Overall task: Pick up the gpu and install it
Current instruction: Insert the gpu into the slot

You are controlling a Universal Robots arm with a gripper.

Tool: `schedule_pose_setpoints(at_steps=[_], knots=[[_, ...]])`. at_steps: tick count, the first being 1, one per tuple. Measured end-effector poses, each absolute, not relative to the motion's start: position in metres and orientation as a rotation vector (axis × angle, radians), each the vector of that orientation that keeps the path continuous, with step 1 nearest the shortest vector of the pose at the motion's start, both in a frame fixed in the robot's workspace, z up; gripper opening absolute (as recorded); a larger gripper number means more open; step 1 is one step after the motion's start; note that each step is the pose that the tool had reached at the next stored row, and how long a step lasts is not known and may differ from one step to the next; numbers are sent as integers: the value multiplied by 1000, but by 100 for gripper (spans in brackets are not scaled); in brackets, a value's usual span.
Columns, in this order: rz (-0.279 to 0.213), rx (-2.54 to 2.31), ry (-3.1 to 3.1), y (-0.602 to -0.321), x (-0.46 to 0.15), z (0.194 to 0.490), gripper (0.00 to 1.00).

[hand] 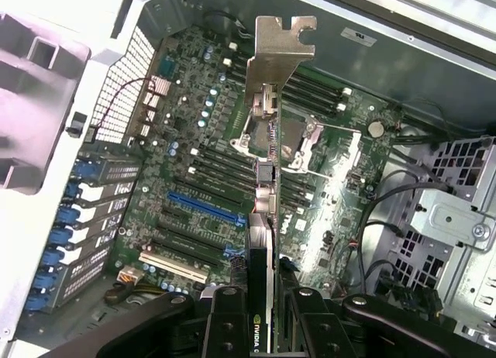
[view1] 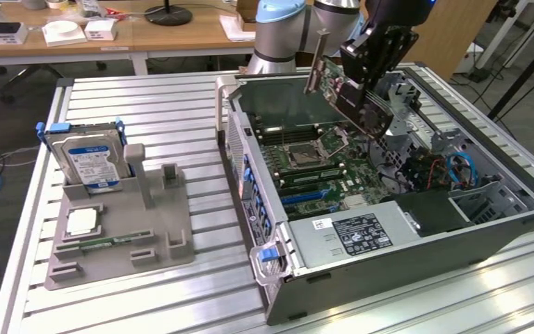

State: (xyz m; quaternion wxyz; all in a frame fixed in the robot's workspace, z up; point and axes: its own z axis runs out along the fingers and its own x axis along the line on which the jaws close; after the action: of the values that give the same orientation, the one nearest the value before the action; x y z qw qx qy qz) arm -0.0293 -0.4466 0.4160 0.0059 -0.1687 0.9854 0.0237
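Note:
The gpu point(view1: 334, 82) is a thin dark card with a silver bracket point(view1: 318, 61). It hangs tilted above the open computer case point(view1: 277, 278). My gripper point(view1: 361, 90) is shut on the card, holding it from above. In the wrist view the gpu point(hand: 263, 242) appears edge-on, with its bracket point(hand: 280, 52) pointing away from me, and my gripper point(hand: 263, 323) clamps it from both sides with black fingers point(hand: 225, 327). Below the card lies the green motherboard point(hand: 194, 153) with a blue slot point(hand: 205, 207). The card is clear of the board.
A blue-labelled hard drive point(view1: 86, 156) stands upright in a grey holder point(view1: 119, 240), which also carries a processor point(view1: 81, 221) and a green memory stick point(view1: 109, 243). Inside the case are a power supply point(view1: 360, 233), cables point(view1: 452, 170) and a metal drive cage point(hand: 457, 218).

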Motion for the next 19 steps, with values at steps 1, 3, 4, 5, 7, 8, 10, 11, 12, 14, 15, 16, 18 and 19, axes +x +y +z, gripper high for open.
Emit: schedule_pose_setpoints(at_steps=[1, 3, 4, 5, 7, 8, 10, 11, 12, 14, 15, 16, 18, 19], knots=[[74, -533, 3083, -447, -29, 416, 26], [74, -542, 3082, -447, -29, 416, 26], [74, -547, 3081, -447, -29, 416, 26], [74, -552, 3080, -447, -29, 416, 26], [74, -562, 3079, -447, -29, 416, 26], [74, -567, 3078, -447, -29, 416, 26], [74, -576, 3076, -447, -29, 416, 26], [74, -581, 3075, -447, -29, 416, 26], [75, -583, 3075, -447, -29, 416, 26], [74, -583, 3075, -447, -29, 416, 26], [74, -583, 3075, -447, -29, 416, 26], [74, -583, 3075, -447, -29, 416, 26], [74, -583, 3075, -447, -29, 416, 26], [74, -583, 3075, -447, -29, 416, 26]])
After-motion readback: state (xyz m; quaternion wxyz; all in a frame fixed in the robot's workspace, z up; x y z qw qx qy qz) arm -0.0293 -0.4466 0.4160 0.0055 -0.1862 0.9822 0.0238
